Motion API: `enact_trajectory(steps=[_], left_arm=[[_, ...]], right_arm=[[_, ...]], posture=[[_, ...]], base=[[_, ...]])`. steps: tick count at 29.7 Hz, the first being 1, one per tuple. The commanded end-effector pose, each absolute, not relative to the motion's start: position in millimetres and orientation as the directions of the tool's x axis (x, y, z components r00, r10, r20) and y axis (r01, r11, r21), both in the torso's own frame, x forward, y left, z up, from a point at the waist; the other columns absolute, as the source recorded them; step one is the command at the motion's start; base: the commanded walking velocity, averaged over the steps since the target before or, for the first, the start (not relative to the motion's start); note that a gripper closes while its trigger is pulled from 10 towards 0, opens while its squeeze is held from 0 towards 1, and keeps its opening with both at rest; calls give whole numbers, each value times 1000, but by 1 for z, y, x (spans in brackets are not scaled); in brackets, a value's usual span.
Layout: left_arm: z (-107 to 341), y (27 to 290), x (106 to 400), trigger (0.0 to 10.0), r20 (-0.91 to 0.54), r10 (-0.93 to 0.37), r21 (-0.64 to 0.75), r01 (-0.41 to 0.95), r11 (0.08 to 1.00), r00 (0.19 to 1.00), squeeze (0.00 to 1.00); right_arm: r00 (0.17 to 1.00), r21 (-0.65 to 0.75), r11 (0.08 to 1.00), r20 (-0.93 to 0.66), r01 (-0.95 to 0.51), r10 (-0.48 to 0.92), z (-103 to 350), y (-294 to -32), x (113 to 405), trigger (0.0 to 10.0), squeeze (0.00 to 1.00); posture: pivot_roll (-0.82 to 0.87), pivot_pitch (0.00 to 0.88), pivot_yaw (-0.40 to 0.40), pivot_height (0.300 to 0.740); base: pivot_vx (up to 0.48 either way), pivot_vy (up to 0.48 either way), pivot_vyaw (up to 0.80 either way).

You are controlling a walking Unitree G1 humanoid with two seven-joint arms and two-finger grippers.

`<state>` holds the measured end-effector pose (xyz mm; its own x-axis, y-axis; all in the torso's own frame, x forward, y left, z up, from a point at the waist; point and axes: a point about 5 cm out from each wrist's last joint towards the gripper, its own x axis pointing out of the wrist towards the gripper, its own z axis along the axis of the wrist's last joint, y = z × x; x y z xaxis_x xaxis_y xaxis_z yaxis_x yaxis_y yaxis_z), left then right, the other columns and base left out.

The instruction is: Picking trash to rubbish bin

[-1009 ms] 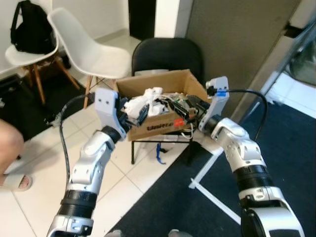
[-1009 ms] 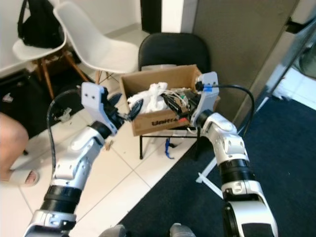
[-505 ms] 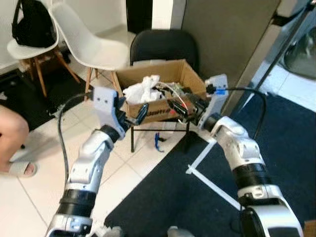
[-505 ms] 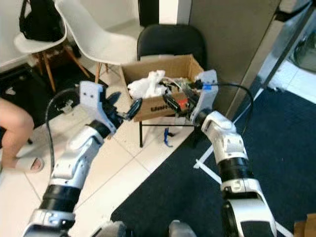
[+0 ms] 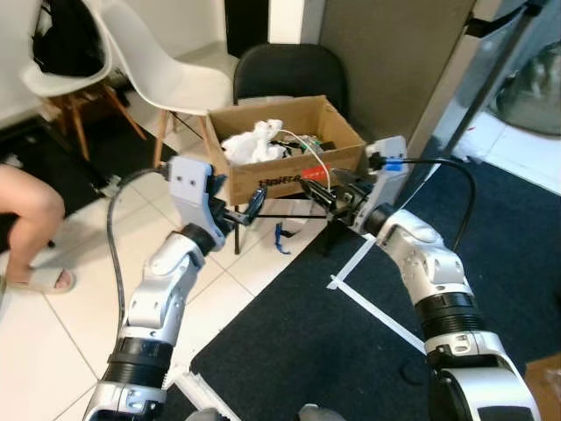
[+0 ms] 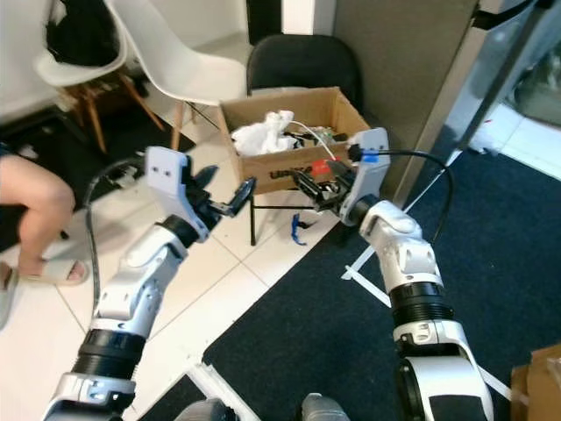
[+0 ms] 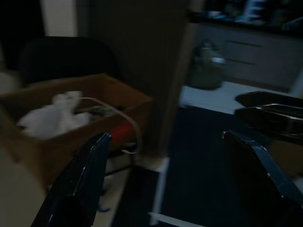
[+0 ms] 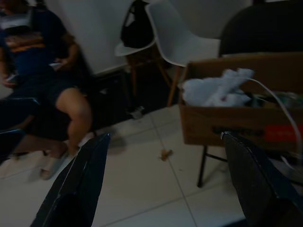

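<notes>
A brown cardboard box (image 5: 263,181) sits on a black chair (image 5: 289,74). It holds crumpled white trash (image 5: 254,140), a white wire (image 5: 307,151) and dark bits. My left gripper (image 5: 238,203) hovers open and empty just in front of the box's front left corner. Off the front right corner, my right gripper (image 5: 330,188) is also open with nothing between its fingers. The right wrist view has a small brown scrap (image 8: 165,153) on the tiles near the chair. A blue item (image 5: 280,239) lies under the chair.
A person's bare leg (image 5: 31,206) and sandal (image 5: 39,281) are at the left. A white chair (image 5: 149,61) with a black backpack (image 5: 70,39) stands behind. A grey partition (image 5: 394,53) rises at the right. Dark carpet (image 5: 351,351) with white tape lines (image 5: 377,307) lies ahead.
The camera has drawn back, so the box looks smaller and farther. Both grippers have come away from the box's rim and now hang in front of it, open.
</notes>
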<state>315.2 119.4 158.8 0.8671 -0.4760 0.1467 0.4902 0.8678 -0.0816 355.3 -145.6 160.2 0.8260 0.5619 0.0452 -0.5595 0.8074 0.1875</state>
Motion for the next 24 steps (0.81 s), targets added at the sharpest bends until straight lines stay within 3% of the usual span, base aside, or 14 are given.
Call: enact_trajectory(steps=[1, 24], left_arm=[[153, 120, 314, 10000, 125, -475, -81, 486, 870, 871, 0], [152, 120, 315, 10000, 121, -478, -76, 489, 869, 870, 0]], right_arm=[[820, 181, 804, 32, -567, 571, 157, -142, 354, 10000, 0], [819, 178, 803, 30, -568, 573, 157, -142, 355, 10000, 0]], posture=[[-40, 0, -60, 740], [-41, 0, -63, 740]], base=[[-315, 0, 0], [-318, 0, 0]])
